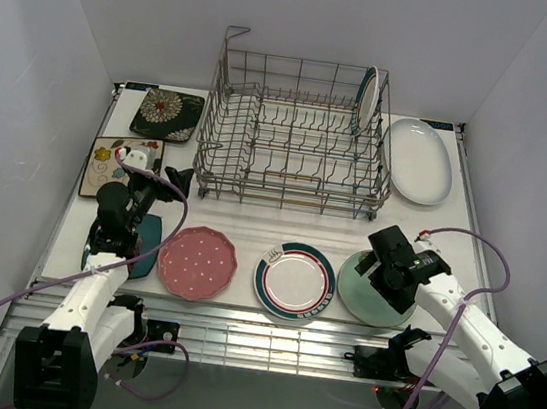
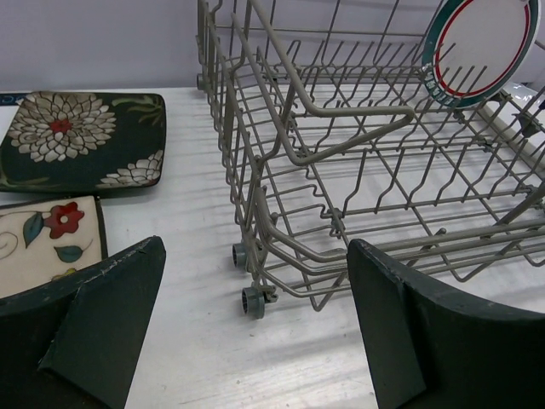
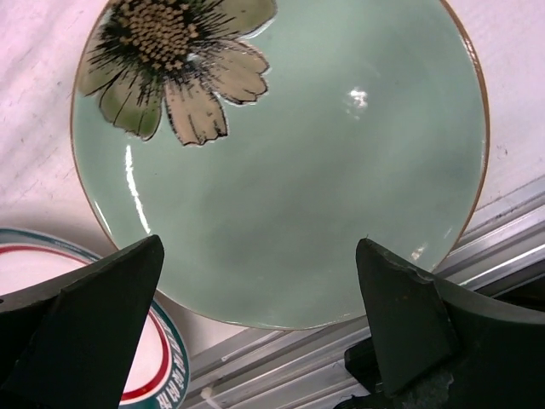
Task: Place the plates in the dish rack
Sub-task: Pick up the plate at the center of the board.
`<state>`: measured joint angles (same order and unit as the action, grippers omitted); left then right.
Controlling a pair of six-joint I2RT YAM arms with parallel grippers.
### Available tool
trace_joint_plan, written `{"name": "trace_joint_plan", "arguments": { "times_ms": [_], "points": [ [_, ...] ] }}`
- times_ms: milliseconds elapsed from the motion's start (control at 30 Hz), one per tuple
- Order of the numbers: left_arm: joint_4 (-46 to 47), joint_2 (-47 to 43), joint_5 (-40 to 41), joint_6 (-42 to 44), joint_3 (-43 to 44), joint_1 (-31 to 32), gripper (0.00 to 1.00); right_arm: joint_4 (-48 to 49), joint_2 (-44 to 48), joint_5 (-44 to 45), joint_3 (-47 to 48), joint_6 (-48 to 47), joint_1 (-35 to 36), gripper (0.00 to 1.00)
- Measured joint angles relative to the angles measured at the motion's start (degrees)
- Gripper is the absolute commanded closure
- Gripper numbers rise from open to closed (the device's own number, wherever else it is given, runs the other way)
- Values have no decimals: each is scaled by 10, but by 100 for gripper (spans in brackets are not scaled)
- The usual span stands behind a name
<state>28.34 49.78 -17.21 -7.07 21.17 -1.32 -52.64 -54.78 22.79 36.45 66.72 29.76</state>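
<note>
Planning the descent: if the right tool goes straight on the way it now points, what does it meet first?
The mint plate, lying right in line with the open right tool. How far off it is remains unclear.

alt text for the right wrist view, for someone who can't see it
Open right gripper hovers over a mint floral plate lying flat on the white table, one dark finger at each lower corner. A green-rimmed white plate edges in at lower left.

Grey rack (image 1: 298,132). Before it: pink plate (image 1: 196,262) with dots, white plate (image 1: 294,281) rimmed green and red, mint plate (image 3: 281,170) with beige flower. Left: black square (image 1: 167,114), cream square (image 1: 120,166), both floral. Right: white oval (image 1: 418,160).
</note>
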Motion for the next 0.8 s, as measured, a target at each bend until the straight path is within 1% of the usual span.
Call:
{"name": "trace_joint_plan", "arguments": {
  "times_ms": [100, 233, 333, 500, 667, 700, 800],
  "points": [
    [-21, 5, -3, -11, 10, 0, 2, 13, 0, 17, 2, -31, 40, 0],
    [-42, 12, -7, -22, 11, 0, 2, 41, 1, 50, 3, -64, 122, 1],
    [-50, 12, -9, -27, 11, 0, 2, 43, -14, 82, 15, -72, 181, 1],
    [-53, 6, -2, -30, 11, 0, 2, 17, -109, 144, 61, -51, 272, 0],
    [-55, -2, 3, -29, 11, 0, 2, -28, -196, 186, 98, -19, 339, 0],
    [-56, -3, 3, -29, 11, 0, 2, -37, -208, 193, 103, -13, 349, 4],
    [-59, -4, 5, -29, 11, 0, 2, -59, -227, 205, 108, 4, 365, 7]
  ]
}}
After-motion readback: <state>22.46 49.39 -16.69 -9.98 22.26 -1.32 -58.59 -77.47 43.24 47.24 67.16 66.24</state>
